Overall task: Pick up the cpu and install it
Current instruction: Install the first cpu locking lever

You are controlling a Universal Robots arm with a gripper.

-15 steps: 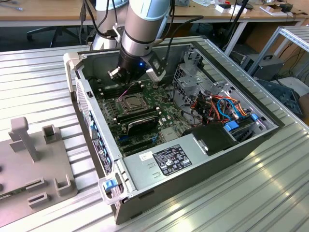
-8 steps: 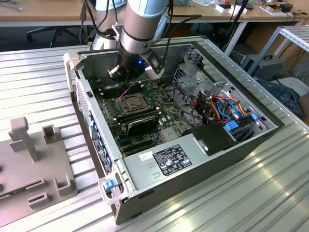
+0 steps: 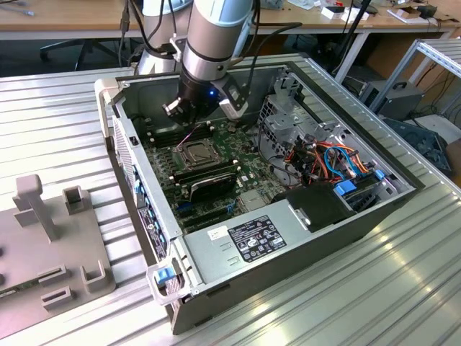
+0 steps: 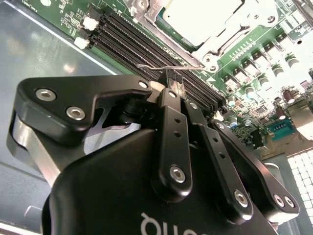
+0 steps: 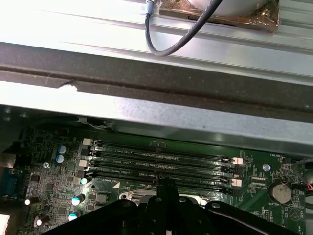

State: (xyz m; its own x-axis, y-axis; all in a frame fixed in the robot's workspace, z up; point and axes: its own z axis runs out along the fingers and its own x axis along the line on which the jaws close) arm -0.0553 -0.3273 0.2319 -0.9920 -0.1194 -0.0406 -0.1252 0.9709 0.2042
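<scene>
The cpu shows as a pale silvery square lying inside the socket's hinged metal frame on the green motherboard. In the exterior view the socket sits near the middle of the board inside the open computer case. My gripper hangs just beside the socket, over the black memory slots, with its two fingers pressed together and nothing visible between them. Its tips sit right at the thin wire lever of the socket frame; whether they touch it I cannot tell. The fingertips also show in the first wrist view.
The case walls enclose the board. A long black card lies just in front of the socket, with a power supply and coloured cables at the exterior view's right. A grey fixture stands on the ribbed metal table at the left.
</scene>
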